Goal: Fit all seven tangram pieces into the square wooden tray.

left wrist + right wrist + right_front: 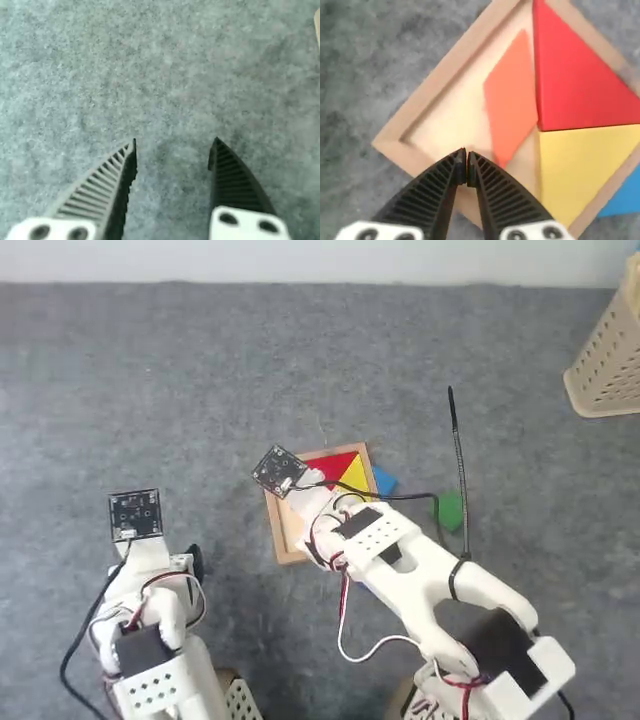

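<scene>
Right tool (pixel 466 153) is clenched on nothing over the tray (pixel 395 145) rim. The orange piece (pixel 512 100) lies just ahead inside, long axis pointing away. Left tool (pixel 172 160) is released, well off the tray.

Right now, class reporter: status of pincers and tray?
Left pincer open over carpet. Right pincer shut over tray rim. Red, yellow, orange pieces inside; blue, green outside.
</scene>
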Motion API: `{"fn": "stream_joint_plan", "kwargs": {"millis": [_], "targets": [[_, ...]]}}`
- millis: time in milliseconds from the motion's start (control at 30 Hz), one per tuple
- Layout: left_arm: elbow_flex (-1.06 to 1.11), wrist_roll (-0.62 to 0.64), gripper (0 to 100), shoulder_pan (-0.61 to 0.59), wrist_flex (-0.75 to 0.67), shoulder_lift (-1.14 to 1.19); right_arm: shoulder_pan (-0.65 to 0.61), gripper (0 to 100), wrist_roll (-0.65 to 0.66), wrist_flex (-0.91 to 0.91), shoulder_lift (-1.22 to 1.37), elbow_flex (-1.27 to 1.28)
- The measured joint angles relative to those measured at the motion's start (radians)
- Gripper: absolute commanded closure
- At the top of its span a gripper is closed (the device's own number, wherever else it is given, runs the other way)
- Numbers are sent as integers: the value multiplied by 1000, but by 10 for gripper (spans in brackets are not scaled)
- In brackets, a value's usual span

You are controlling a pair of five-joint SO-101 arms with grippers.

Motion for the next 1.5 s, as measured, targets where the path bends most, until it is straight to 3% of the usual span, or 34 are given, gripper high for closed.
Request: {"fn": "stream_joint_plan", "kwargs": {"millis": [333,700,933,1167,1333,1500], "targets": [[0,0,775,0,0,0,6,993,0,2,-8,0],[0,0,775,0,0,0,32,993,0,123,-189,11],[0,0,775,0,0,0,18,993,0,-146,-160,14],[0,0,775,0,0,0,-6,993,0,-368,81,14],[0,0,775,0,0,0,-6,993,0,-394,112,12],[0,0,775,0,0,0,-6,993,5,-275,100,-9]]}}
